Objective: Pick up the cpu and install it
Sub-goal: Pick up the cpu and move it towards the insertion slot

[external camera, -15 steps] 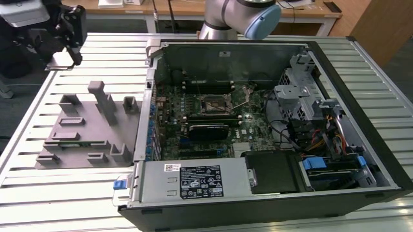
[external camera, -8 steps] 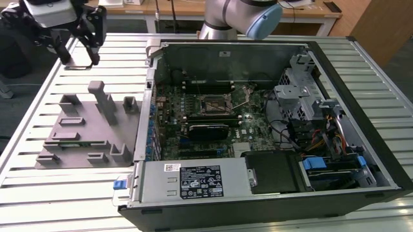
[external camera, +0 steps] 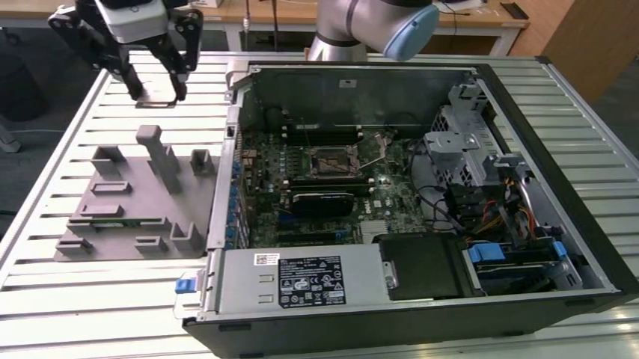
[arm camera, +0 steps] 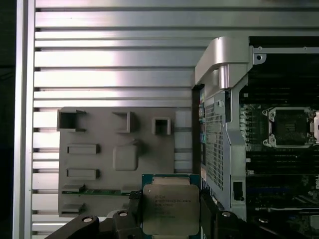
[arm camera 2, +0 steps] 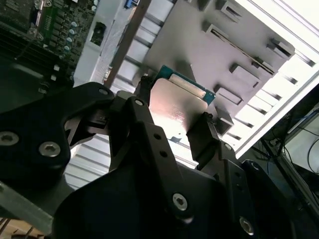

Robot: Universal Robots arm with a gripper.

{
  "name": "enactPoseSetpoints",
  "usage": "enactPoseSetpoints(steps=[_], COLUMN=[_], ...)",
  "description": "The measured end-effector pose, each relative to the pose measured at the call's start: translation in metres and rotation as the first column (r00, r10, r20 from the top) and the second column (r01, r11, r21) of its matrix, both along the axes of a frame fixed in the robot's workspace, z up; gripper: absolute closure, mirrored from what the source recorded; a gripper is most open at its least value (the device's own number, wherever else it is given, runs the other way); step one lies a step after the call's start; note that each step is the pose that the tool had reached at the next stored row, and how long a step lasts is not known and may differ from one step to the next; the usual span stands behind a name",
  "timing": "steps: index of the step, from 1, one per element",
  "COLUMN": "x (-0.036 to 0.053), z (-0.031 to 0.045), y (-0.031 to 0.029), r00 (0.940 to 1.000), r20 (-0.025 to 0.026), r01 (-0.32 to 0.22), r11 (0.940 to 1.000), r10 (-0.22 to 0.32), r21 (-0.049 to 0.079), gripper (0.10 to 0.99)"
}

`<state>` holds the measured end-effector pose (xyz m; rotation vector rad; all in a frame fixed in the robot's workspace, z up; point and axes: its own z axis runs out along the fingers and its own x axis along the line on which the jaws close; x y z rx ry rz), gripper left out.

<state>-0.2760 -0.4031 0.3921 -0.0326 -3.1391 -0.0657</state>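
My gripper hangs above the slatted table, over the case-side edge of the grey holder plate and to the exterior view's left of the open computer case. It is shut on the cpu, a flat square chip with a silver top and a green rim. In the second wrist view the cpu shows its broad flat face between the two black fingers. The motherboard socket, a silver-framed square with its metal latch up, lies inside the case, also seen as the socket in the first wrist view.
The holder plate carries several raised blocks and slots. The case wall stands between the plate and the motherboard. A power-supply box and drive cage fill the case's near and right sides.
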Motion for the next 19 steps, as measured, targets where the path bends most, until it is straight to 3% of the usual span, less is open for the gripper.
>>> enactPoseSetpoints(steps=[4, 5, 19], x=[0.015, 0.023, 0.0855], z=[0.0, 0.0, 0.0001], y=[0.0, 0.0, 0.0], r00=[1.0, 1.0, 1.0], r20=[0.0, 0.0, -0.0011], r01=[0.0, 0.0, 0.0], r11=[1.0, 1.0, 1.0], r10=[0.0, 0.0, 0.0], r21=[0.0, 0.0, 0.0], gripper=[0.541, 0.541, 0.541])
